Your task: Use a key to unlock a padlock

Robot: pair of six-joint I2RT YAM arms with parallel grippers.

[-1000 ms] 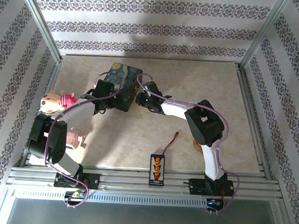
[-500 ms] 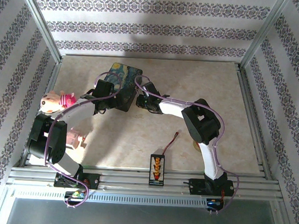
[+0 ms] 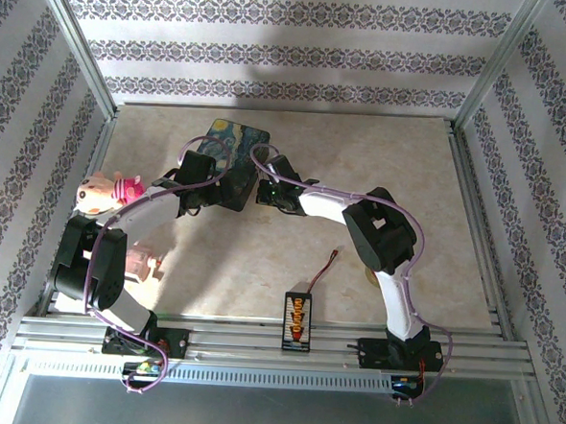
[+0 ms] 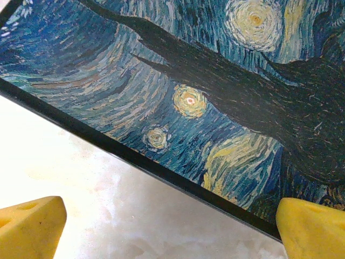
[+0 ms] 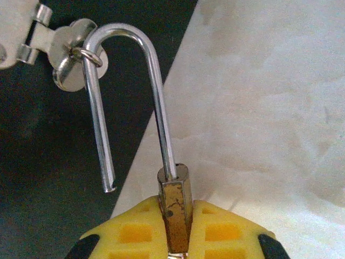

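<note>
- Two yellow fingers of the right hand point(image 5: 175, 229) have just squeezed tight on the gold body of the padlock point(image 5: 173, 197), at 6 o'clock in the right wrist view. A moment ago they were a bit apart.
- I think this means the padlock is now held firm and will not wobble.
- Its silver loop goes up toward 12 o'clock and bends over. One end sits in the body. The other end hangs loose, out of the body, so the padlock looks open already.
- The loop is hooked through a little ring on the silver clasp point(image 5: 67, 59) at 10 o'clock, on the dark box point(image 5: 54, 162) beside the pale desk point(image 5: 269, 108).
- My guess is the next job is to slip the loop out of that ring.
- The left hand point(image 4: 172, 226) is wide, with the painted box edge between its fingers, and holds nothing.
- Seen from the top, the box sits near 11 o'clock on the desk. Since one second ago the right arm has slid a little toward 9 o'clock, closer to the box. The box and the left arm look the same.
</note>
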